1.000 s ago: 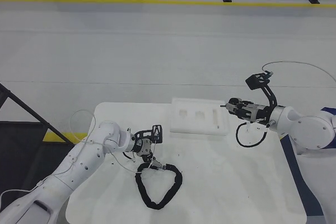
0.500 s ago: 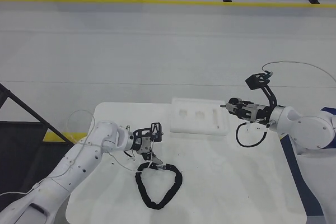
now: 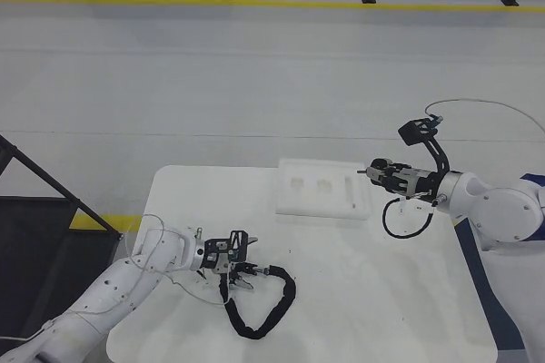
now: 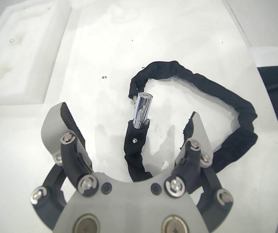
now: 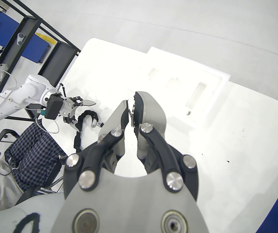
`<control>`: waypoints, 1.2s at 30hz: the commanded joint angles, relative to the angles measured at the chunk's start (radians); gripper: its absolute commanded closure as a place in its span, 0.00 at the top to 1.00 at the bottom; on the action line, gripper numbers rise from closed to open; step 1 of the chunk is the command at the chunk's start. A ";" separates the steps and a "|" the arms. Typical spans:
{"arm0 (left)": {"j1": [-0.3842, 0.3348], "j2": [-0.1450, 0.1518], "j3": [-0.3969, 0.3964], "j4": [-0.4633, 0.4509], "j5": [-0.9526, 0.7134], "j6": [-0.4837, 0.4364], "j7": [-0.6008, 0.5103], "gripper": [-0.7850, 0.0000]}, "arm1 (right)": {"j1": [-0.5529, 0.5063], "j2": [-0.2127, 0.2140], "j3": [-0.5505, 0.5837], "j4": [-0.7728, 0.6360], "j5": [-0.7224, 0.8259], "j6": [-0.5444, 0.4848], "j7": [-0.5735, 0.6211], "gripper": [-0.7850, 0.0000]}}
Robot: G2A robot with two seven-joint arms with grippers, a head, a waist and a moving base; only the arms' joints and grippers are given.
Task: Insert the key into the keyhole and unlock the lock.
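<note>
Lock cylinder (image 4: 142, 109) lies between spread fingers (image 4: 56, 120) of left pincer (image 4: 128, 113); right pincer (image 5: 130, 99) clamps the key (image 5: 131, 114).

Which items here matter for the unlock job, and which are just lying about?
Job:
- chain lock, with its silver cylinder
- left gripper, open over the cylinder
- key, pinched in the right gripper

Lying about:
- white foam tray at the table's far edge

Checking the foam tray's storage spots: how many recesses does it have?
3, in a row in the tray: an end recess farthest from the right fingers, a middle recess, and a long recess nearest them. None seems hidden.
</note>
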State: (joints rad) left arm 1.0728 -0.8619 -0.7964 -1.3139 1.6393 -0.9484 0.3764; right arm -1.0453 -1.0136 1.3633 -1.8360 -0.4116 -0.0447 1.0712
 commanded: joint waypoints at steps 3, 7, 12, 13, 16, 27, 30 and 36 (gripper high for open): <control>-0.017 -0.017 0.041 0.046 0.066 0.072 0.048 1.00 | 0.000 0.000 0.000 0.000 0.000 0.000 0.000 0.00; -0.040 -0.039 0.076 0.093 0.079 0.108 0.070 1.00 | 0.000 0.000 0.000 0.000 0.000 0.000 0.000 0.00; -0.058 -0.057 0.109 0.134 0.095 0.115 0.100 1.00 | 0.000 0.000 0.000 0.000 0.000 0.000 0.000 0.00; -0.061 -0.060 0.114 0.140 0.097 0.114 0.105 1.00 | 0.000 0.000 0.000 0.000 0.000 0.000 0.000 0.00; -0.068 -0.068 0.128 0.154 0.108 0.110 0.112 0.89 | 0.000 0.000 0.000 0.000 0.000 0.000 0.000 0.00; -0.094 -0.088 0.153 0.200 0.108 0.082 0.132 0.00 | 0.000 0.000 0.000 0.000 0.000 0.000 0.000 0.00; -0.101 -0.092 0.156 0.212 0.097 0.058 0.138 0.00 | 0.000 0.000 0.000 0.000 0.000 0.000 0.000 0.00; -0.103 -0.095 0.144 0.214 0.032 0.001 0.188 0.00 | 0.000 0.000 0.000 0.000 0.000 0.000 0.000 0.00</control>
State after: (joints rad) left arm 0.9725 -0.9573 -0.6498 -1.0974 1.6749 -0.9394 0.5587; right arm -1.0453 -1.0136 1.3633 -1.8360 -0.4116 -0.0447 1.0712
